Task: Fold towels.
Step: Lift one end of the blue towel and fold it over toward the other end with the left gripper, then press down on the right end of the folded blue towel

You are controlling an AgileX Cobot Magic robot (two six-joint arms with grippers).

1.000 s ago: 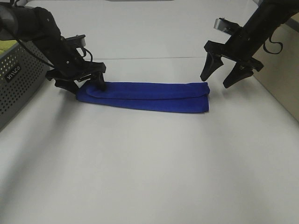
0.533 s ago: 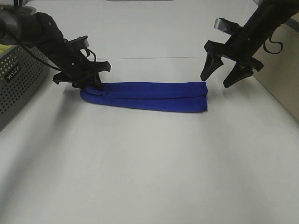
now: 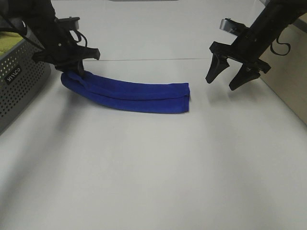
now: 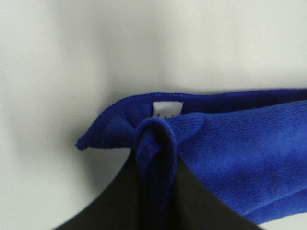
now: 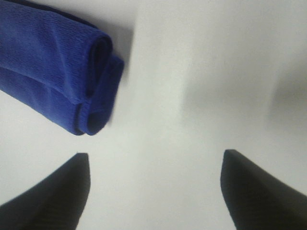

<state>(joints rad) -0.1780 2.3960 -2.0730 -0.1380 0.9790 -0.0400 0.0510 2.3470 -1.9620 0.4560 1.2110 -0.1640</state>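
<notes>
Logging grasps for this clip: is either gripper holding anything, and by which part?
The left gripper pinches the blue towel at its tagged end; the right gripper is open and empty.

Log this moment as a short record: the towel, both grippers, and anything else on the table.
towel: blue, folded into a long narrow strip, lying slightly bowed on the white table
tag: small, white, at the pinched end
left gripper: shut on the towel's left end, cloth between its fingers
right gripper: open, above the table, beyond the towel's other end, touching nothing
other: grey perforated basket at far left, yellow-green cloth inside
</notes>
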